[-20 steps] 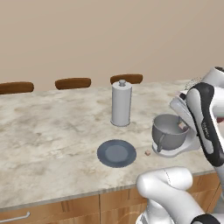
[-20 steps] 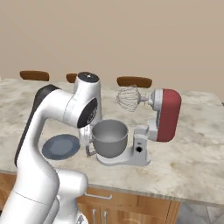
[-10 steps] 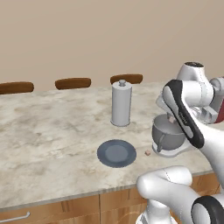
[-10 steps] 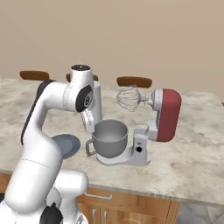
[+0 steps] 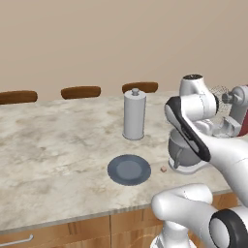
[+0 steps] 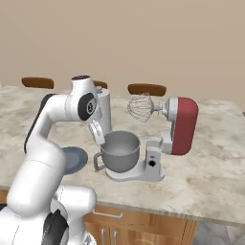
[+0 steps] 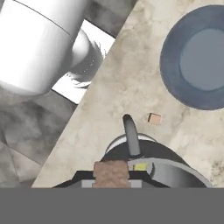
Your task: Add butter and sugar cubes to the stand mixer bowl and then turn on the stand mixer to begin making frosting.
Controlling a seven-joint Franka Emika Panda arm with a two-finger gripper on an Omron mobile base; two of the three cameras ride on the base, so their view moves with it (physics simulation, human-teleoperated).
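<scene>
hand view | gripper (image 7: pixel 131 168) over stand mixer bowl (image 6: pixel 119 150), finger spread unclear, cannot tell | butter (image 7: pixel 140 166) yellow at bowl rim | sugar cube (image 7: pixel 154 118) on counter (image 5: pixel 58 145) between plate (image 7: pixel 199 61) and bowl | next likely lower held sugar cube into bowl and release, avoid bowl handle

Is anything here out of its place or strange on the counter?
One thing: the sugar cube lies loose on the counter, between the plate and the stand mixer bowl, not on the plate. The plate holds nothing. Nothing looks spilled or damaged.
</scene>
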